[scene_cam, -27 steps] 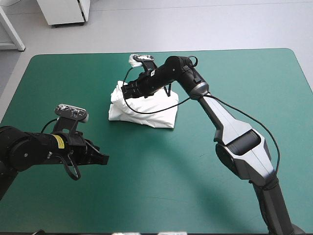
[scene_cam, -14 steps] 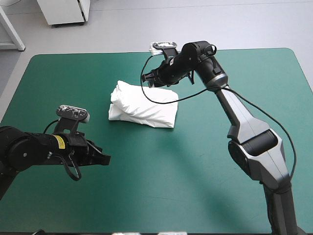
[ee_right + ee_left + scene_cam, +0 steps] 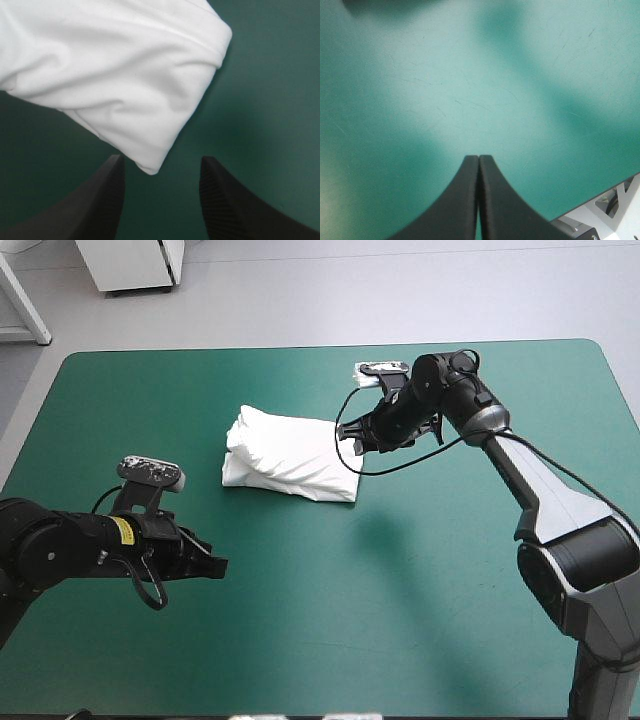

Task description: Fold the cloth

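Table: teal-green cover, mostly bare. Nothing on it but the garment and the two arms.

T-shirt: a folded white bundle, roughly rectangular, lying left of the table's middle and toward the far edge. It sits flat on the cover with soft creases across the top. The fold looks essentially finished.

Right gripper: well above the table, at the bundle's right end, holding nothing. Its black fingers stand apart. One rounded corner of the bundle lies just ahead of the gap, well below the fingertips. Contact with it: none.

Left gripper: well apart from the bundle, toward the near-left of the table. Its fingers are pressed together in one point over bare cover and hold nothing.

Judgement: the step in hand is to take hold of the bundle's right end.
- Move the right fingers down to the bundle's right end and close them. The ribbed inner faces would likely catch the cloth.
- A sideways drag would peel the top layer open.
- If the corner needs squaring, a light nudge toward the bundle is enough.
- The left arm need not act.
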